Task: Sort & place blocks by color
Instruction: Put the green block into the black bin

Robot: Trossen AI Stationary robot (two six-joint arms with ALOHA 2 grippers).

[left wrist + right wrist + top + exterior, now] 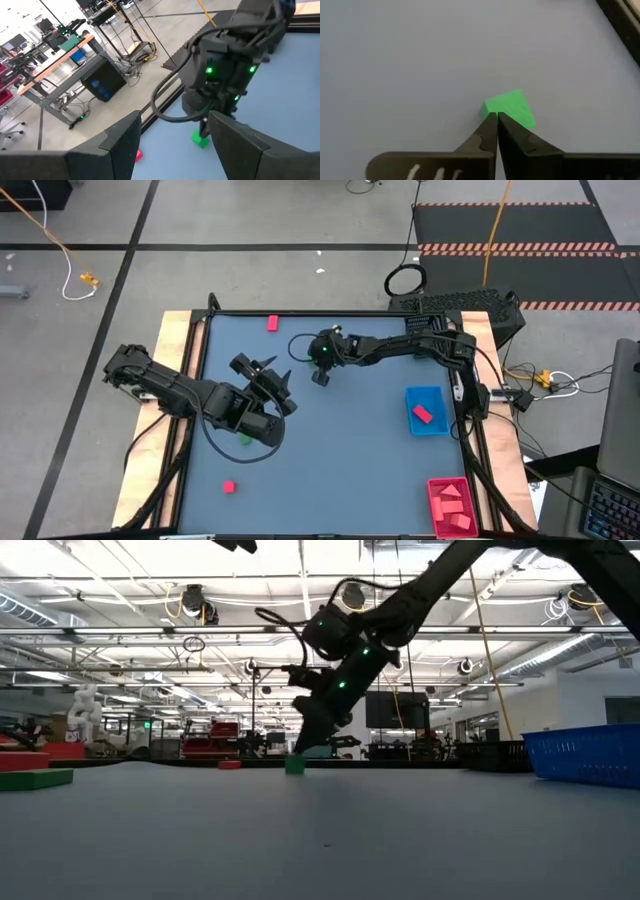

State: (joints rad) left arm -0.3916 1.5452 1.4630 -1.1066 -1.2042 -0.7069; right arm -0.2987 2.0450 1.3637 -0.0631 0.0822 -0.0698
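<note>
A small green block (pixel 512 107) sits flat on the blue-grey table near its middle, also seen as the green block (pixel 294 765) and the green block (pixel 201 140). My right gripper (pixel 496 117) is shut, tips down at the block's near corner; from above my right gripper (pixel 322 375) hides the block. My left gripper (pixel 275 385) is open and hovers to the table's left of it, facing the right arm, its fingers (pixel 122 145) wide apart. Other blocks lie apart: a red one (pixel 272 323) by the far edge, a red one (pixel 229 487) toward the near left, a green one (pixel 245 440) under the left arm. My right gripper meets the green block at one top corner (pixel 492 111) with its shut fingertips, coming from above and slanting down. The block stays flat on the table, not lifted. It stands beside the tips, not between them.
A blue tray (pixel 428 395) on the table's right holds a red block (pixel 422 415). A red tray (pixel 436 490) at the near right corner holds several salmon-pink pieces. A blue tray (pixel 590 753) shows at the low view's right. Open table lies between the arms and the trays.
</note>
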